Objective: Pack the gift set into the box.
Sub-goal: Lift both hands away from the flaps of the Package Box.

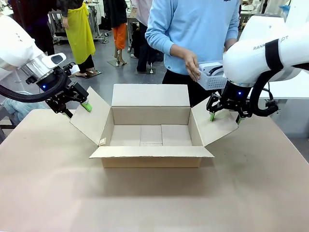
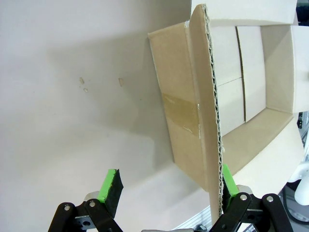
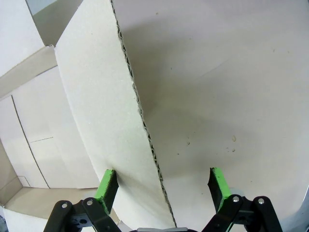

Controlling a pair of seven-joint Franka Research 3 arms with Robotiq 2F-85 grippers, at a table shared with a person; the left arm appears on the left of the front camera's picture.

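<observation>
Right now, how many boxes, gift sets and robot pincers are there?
box: 1
gift set: 1
pincers: 2, the left pincer and the right pincer
Total: 4

Right gripper point(image 3: 162, 173) jaws apart, straddling box point(image 3: 87, 121) flap edge; table point(image 3: 231, 72) beyond.

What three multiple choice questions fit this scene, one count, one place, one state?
1. How many flaps of the box are open? A two B three C four
2. Where is the gift set? A inside the box B in the person's hand C under the box
3. The left gripper is: A open B shut on a flap C shut, empty
1 C: none covers the opening. 2 B: the hand holds it beyond the box. 3 A: its fingers stand wide apart.
</observation>
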